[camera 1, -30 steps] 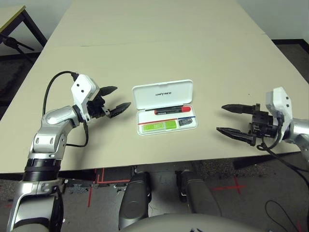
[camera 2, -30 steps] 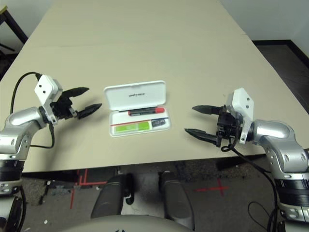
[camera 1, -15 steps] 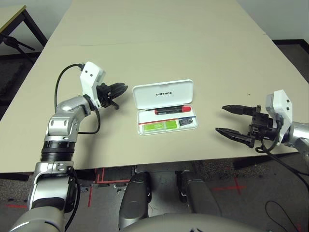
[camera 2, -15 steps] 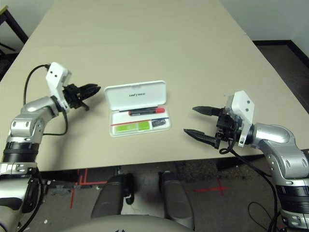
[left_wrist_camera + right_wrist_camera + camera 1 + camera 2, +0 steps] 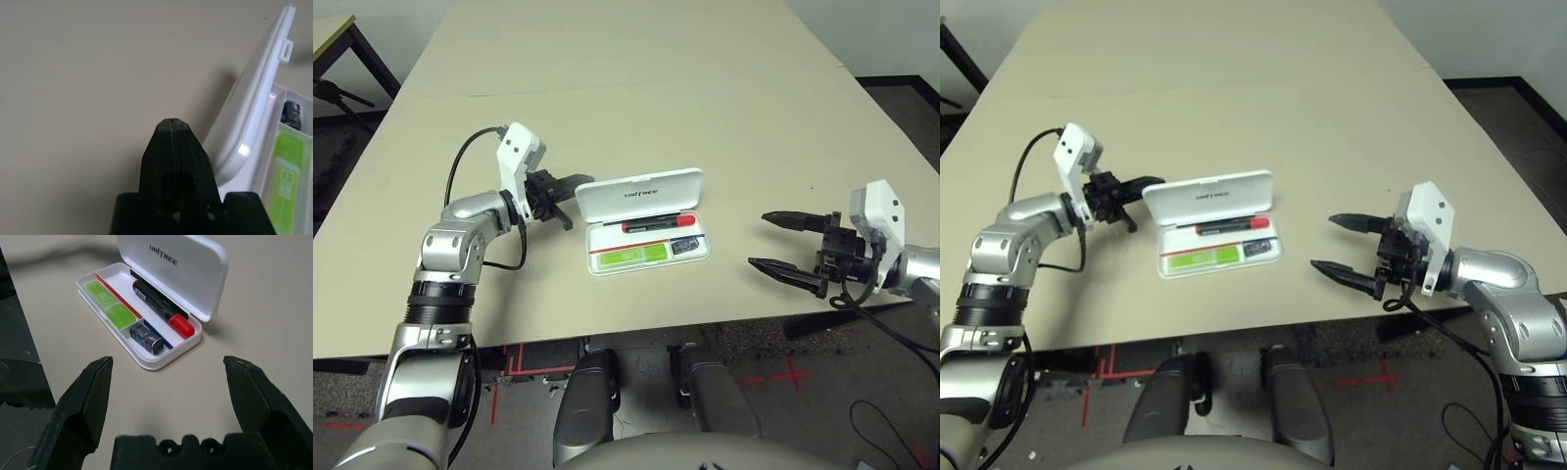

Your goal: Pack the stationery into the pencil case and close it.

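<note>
With fingers now pinched shut and empty, left end effector moved in behind pencil case lid, tipping it forward over packed stationery; right end effector wide open, idle.

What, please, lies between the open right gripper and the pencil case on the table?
Nothing: between the right gripper and the pencil case only bare table shows, in both eye views and the right wrist view.

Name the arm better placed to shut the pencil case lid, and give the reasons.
Left. Its shut gripper sits right at the half-raised lid of the pencil case. The right gripper hangs open, well off to the side.
</note>
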You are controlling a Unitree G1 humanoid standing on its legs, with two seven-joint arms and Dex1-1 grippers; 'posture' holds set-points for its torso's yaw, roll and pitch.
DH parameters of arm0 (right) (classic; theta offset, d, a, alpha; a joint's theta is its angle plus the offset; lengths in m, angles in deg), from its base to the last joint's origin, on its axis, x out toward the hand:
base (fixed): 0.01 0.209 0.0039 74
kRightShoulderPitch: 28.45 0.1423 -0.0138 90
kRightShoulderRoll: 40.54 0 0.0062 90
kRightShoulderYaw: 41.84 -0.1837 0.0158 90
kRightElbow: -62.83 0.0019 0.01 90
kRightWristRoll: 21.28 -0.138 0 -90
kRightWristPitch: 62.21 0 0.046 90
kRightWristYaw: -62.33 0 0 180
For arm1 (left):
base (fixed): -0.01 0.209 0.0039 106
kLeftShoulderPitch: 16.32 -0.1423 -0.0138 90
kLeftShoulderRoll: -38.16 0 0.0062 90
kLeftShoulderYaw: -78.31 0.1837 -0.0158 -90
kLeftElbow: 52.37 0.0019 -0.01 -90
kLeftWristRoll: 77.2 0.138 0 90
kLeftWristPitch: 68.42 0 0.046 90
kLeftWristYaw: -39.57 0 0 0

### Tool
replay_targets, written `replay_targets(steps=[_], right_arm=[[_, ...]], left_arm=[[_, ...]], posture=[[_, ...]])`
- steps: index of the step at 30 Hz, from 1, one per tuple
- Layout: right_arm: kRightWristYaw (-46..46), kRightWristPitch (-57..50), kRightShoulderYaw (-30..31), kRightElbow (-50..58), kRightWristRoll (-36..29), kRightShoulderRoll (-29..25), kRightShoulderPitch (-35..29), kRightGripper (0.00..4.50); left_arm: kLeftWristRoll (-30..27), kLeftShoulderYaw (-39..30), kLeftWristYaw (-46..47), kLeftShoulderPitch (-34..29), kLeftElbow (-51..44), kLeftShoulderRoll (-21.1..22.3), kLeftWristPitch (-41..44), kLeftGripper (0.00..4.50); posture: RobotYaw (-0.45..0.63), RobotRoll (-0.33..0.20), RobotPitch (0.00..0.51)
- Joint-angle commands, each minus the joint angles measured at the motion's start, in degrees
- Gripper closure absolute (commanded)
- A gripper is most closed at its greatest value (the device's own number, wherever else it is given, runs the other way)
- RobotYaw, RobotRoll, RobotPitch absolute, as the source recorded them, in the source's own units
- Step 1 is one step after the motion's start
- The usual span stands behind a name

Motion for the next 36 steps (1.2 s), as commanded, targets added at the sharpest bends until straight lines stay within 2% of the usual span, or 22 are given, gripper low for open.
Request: replay_targets(steps=[1, 8, 25, 36], right_arm=[[-0.31, -0.33, 1.35, 0.20, 0.38, -0.42, 0.52, 0.00], [-1.60, -1.42, 2.50, 0.12, 0.09, -1.52, 1.19, 0.00], [-1.72, -3.46, 4.46, 0.38, 1.10, -2.84, 1.83, 0.00], [-1.29, -3.01, 4.85, -0.01, 1.95, -2.32, 2.09, 0.00]], left_arm=[[-1.78, 0.61, -3.15, -1.94, -3.14, 1.93, 1.28, 4.49], [-1.50, 3.81, -7.08, -5.78, -8.22, 4.89, 0.87, 4.49], [4.49, 13.35, -6.91, -9.79, -12.97, 5.45, -2.52, 4.49], [8.78, 16.30, -4.10, -8.65, -10.41, 5.80, -1.18, 4.49]], posture=[[-0.04, 0.000, 0.156], [-0.03, 0.000, 0.157], [-0.03, 0.000, 0.159], [-0.04, 0.000, 0.158]])
